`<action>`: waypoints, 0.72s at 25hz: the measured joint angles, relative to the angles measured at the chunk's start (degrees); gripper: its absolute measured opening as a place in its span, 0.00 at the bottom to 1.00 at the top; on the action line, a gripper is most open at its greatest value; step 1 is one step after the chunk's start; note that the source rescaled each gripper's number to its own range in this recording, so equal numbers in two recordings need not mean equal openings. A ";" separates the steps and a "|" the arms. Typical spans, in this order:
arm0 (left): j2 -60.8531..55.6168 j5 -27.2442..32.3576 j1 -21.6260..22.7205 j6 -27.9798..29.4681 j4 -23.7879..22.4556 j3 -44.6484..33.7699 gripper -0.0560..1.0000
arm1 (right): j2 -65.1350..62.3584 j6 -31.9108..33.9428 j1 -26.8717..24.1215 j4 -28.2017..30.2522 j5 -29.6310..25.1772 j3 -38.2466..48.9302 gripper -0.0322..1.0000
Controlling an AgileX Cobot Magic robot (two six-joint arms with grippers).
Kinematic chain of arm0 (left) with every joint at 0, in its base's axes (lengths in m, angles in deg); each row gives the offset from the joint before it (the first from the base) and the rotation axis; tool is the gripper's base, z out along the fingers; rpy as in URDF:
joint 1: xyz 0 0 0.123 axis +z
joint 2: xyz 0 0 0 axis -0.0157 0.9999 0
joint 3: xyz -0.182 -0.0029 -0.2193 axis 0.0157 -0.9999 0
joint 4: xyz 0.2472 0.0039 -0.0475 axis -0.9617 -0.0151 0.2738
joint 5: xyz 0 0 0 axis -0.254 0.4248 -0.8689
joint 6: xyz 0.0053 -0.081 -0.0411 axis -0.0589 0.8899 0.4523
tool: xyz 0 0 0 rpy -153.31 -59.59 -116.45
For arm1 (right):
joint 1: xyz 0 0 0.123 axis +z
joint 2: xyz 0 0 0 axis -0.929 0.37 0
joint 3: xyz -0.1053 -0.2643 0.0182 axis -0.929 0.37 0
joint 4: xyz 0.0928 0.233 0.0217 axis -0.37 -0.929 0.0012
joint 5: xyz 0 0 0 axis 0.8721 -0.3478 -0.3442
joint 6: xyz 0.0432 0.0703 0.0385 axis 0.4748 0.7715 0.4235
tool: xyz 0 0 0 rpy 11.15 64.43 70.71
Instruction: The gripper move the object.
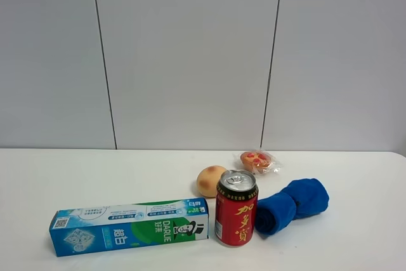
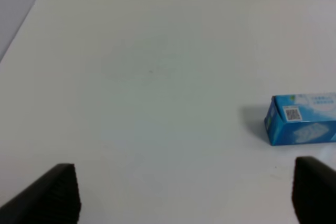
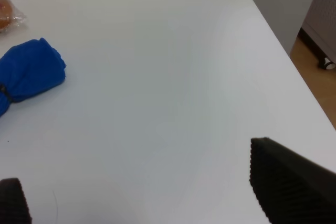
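Observation:
The red can (image 1: 236, 208) with a silver top and yellow characters stands upright on the white table (image 1: 76, 176), front middle of the exterior view. No arm shows in that view. The can is out of sight in both wrist views. My left gripper (image 2: 181, 198) is open and empty, with only its black fingertips (image 2: 55, 195) showing over bare table. My right gripper (image 3: 142, 184) is open and empty, its fingertips (image 3: 289, 182) apart near the table's right edge.
A blue and green toothpaste box (image 1: 130, 226) lies left of the can; its end also shows in the left wrist view (image 2: 302, 119). A tan bun (image 1: 210, 180) sits behind the can. A wrapped pastry (image 1: 257, 160) lies further back. A rolled blue cloth (image 1: 293, 205) lies to the right.

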 joint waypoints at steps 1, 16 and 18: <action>0.00 0.00 0.00 0.00 0.00 0.00 0.51 | 0.00 0.00 0.00 0.00 0.00 0.00 1.00; 0.00 0.00 0.00 0.00 0.00 0.00 0.51 | 0.00 0.00 0.00 0.00 0.00 0.00 1.00; 0.00 0.00 0.00 0.00 0.00 0.00 0.51 | 0.00 0.00 0.00 0.00 0.00 0.00 1.00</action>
